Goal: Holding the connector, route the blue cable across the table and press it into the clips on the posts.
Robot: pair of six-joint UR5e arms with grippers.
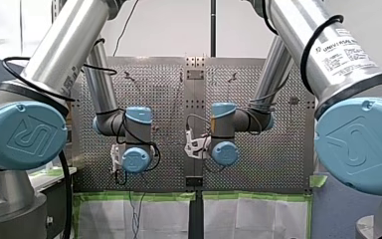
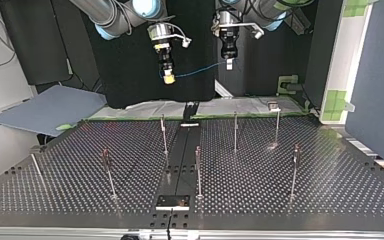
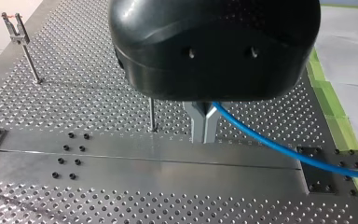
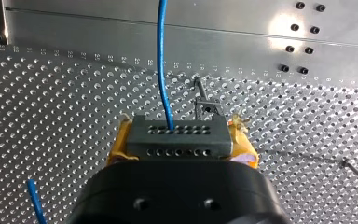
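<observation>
Clamped between the yellow pads (image 4: 115,150) of our right gripper (image 4: 181,140), the dark grey connector (image 4: 177,132) is hanging high over the perforated table (image 4: 51,116). We are gripping it by its two ends, and the blue cable (image 4: 162,56) is running out of its upper row of holes. Just past it a clip-topped post (image 4: 201,95) is standing. Farther along, our left gripper (image 3: 204,123) is pinching the same cable in mid-air between closed metal fingers (image 3: 197,125).
</observation>
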